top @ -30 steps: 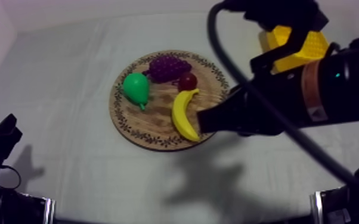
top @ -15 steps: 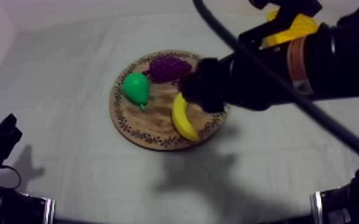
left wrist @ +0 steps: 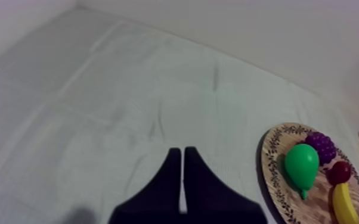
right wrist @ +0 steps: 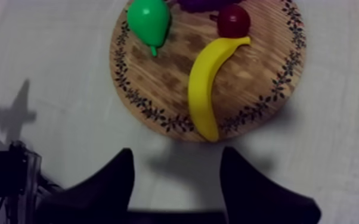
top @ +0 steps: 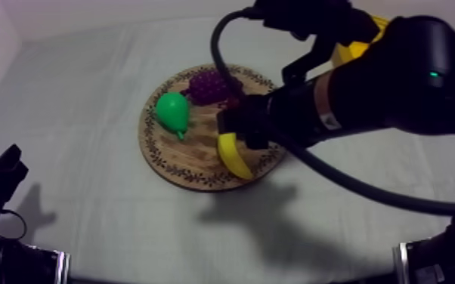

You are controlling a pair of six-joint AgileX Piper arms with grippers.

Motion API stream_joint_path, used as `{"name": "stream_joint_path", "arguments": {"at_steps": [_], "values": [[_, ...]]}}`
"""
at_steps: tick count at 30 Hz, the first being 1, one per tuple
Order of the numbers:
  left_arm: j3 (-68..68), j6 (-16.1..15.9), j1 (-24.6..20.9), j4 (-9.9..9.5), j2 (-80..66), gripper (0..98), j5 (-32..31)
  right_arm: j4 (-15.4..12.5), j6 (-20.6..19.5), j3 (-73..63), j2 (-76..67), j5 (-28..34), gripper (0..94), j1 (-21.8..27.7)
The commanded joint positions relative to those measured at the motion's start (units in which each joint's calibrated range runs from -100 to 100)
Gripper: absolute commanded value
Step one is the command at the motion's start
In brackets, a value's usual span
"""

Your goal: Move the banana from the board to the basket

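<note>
The curved yellow toy banana (right wrist: 209, 89) lies flat on the round wooden board with a patterned rim (right wrist: 158, 77), its upper tip just beside the small red fruit (right wrist: 234, 19). It is untouched. A second ago it showed whole in the top view, with the right arm beside it. Now the arm's dark front end covers its upper half, having swung in across the board from the right. The right gripper (right wrist: 176, 154) hangs above the board's edge near the banana's lower end, with its two black fingers spread wide and nothing between them. The left gripper (left wrist: 182, 179) rests where it was, low at its own side over the grey-white cloth (top: 87, 75), fingers pressed together in a wedge. The board carries one banana, one green pear (top: 172, 111), one bunch of purple grapes (top: 212, 84) and one red fruit. One yellow basket (top: 345, 54) stands beyond the board, partly behind the right arm.
</note>
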Motion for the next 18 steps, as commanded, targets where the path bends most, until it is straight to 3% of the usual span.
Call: {"name": "stream_joint_path", "arguments": {"at_steps": [1,11,18], "values": [[0.03,0.0,-0.03,-0.01,-0.03,0.1,0.02,-0.9,1.06,-0.86,3.67,-0.87,42.8,0.97],[0.03,-0.02,-0.03,-0.01,-0.03,0.1,0.02,-5.81,6.51,-9.81,19.05,-2.3,42.8,4.48],[0.03,0.0,-0.03,-0.01,-0.03,0.1,0.02,-7.5,8.62,-14.49,27.08,-2.14,42.8,5.81]]}}
